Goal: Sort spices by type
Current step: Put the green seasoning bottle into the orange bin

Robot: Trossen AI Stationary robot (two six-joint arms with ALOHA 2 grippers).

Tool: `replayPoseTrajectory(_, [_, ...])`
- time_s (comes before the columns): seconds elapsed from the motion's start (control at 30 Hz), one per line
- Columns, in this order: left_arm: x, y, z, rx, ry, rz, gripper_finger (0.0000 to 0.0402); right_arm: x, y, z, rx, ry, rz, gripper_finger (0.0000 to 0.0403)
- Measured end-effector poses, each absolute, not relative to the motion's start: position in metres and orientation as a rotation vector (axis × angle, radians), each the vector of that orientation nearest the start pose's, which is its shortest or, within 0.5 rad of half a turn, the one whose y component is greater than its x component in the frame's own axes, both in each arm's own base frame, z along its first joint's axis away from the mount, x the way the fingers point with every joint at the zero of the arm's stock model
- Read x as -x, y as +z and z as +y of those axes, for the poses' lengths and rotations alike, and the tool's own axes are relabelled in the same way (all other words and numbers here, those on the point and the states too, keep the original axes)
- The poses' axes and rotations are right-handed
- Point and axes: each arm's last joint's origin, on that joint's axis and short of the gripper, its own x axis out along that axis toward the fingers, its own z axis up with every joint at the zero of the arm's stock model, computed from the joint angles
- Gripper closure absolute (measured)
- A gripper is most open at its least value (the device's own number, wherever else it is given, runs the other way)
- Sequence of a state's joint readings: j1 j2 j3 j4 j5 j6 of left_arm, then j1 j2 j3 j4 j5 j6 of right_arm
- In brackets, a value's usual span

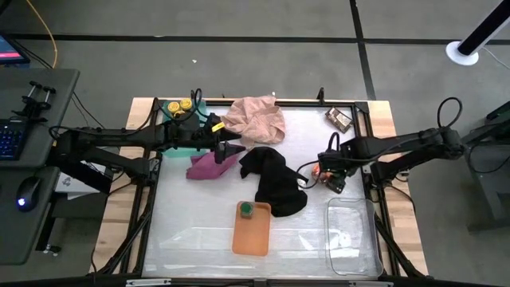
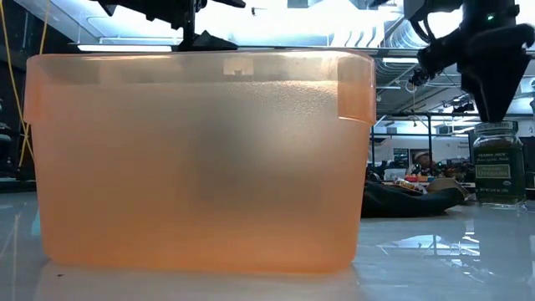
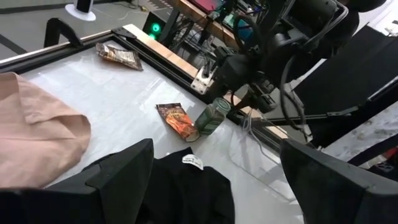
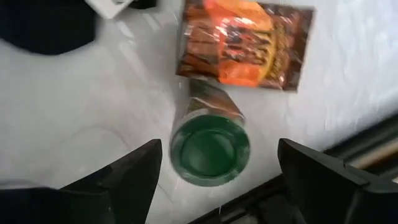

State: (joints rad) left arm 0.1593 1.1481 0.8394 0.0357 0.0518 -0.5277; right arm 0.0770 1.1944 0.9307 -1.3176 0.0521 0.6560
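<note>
The right gripper [image 4: 214, 180] hung over the green-lid jar [image 4: 210, 148], fingers wide apart and empty. The jar stood touching an orange packet [image 4: 245, 43]. A crooked grab might tip it.

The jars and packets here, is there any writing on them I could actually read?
"TRADER JOE'S": top line of the label on the green-lid jar, low view; only roughly legible.
Lines below it on that label: too blurred to read.
Orange packet beside that jar: printed, nothing readable.
Far-corner packet: printed, too small to read.
White tag on the black cloth: too small to read.
Orange tray: no text shows.
</note>
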Motion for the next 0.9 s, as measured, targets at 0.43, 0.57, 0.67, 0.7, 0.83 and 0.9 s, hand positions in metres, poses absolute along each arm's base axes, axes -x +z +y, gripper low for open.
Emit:
replayPoseTrajectory(0.43, [-0.254, 0.303, 0.039, 0.544, 0.177, 0.219, 0.0067, -0.17, 0.21, 0.009, -0.648, -0.702, 1.473, 0.0087])
replayPoseTrajectory(0.57, [-0.254, 0.303, 0.039, 0.542, 0.178, 0.218, 0.0067, -0.17, 0.206, 0.008, -0.628, -0.711, 1.456, 0.0096])
replayPoseTrajectory(0.67, [-0.254, 0.303, 0.04, 0.543, 0.179, 0.219, 0.0067, -0.169, 0.206, 0.008, -0.614, -0.687, 1.475, 0.0119])
replayPoseTrajectory(0.7, [-0.254, 0.303, 0.04, 0.542, 0.179, 0.219, 0.0067, -0.168, 0.206, 0.008, -0.616, -0.68, 1.485, 0.0131])
replayPoseTrajectory(0.83, [-0.254, 0.303, 0.04, 0.54, 0.19, 0.216, 0.0067, -0.166, 0.206, 0.008, -0.616, -0.683, 1.509, 0.0198])
replayPoseTrajectory(0.9, [-0.254, 0.303, 0.04, 0.539, 0.199, 0.214, 0.0067, -0.167, 0.209, 0.009, -0.621, -0.664, 1.507, 0.0212])
